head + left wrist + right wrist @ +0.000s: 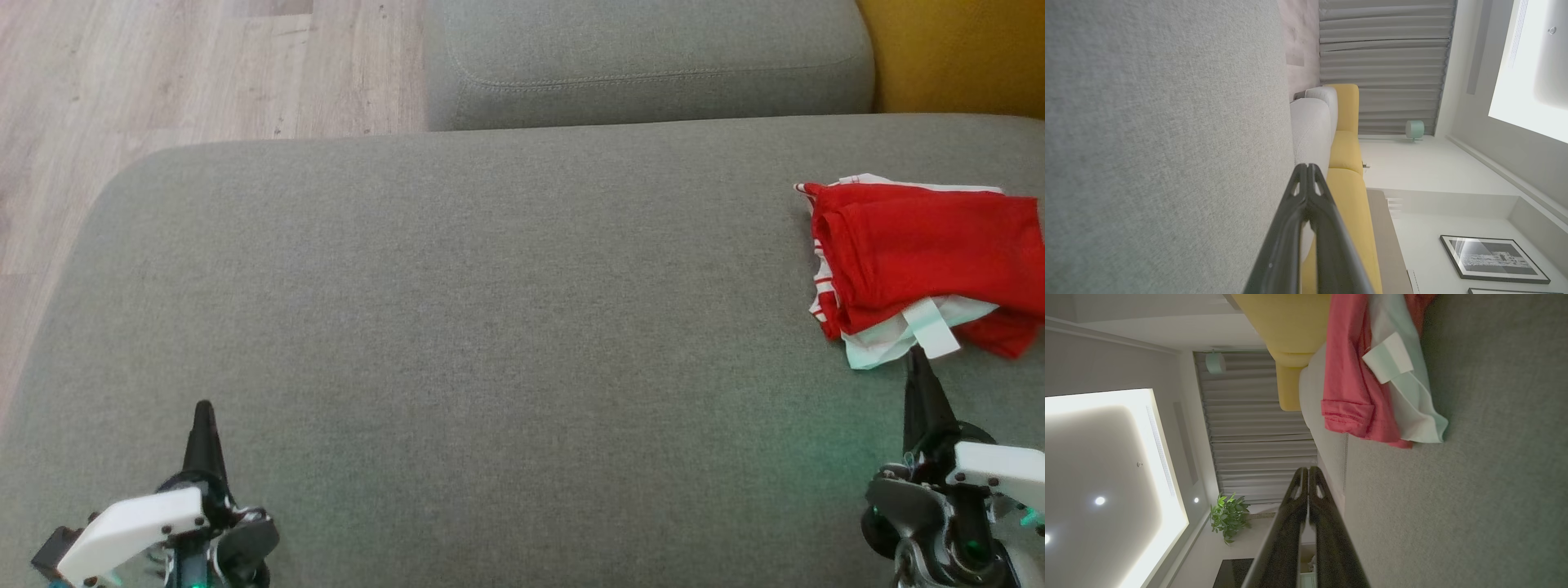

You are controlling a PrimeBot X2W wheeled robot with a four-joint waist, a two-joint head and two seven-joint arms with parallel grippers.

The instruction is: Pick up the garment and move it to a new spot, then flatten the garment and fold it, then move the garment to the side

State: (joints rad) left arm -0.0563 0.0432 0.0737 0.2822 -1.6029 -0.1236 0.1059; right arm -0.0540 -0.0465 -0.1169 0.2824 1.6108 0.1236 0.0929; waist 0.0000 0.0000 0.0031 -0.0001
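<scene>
On grey sofa [490, 286], folded red garment [922, 253], right end effector [913, 356] closed nearby

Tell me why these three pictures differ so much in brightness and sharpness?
Head view: even light, with a faint green glow on the grey fabric sofa seat near the right hand. Left wrist view: bright and washed out, the near seat blurred, the white ceiling light panel glaring. Right wrist view: washed out, so the red and white cloth garment looks pinkish.

Living room: grey sofa [490, 286], curtains [1380, 61], houseplant [1229, 516]
</scene>
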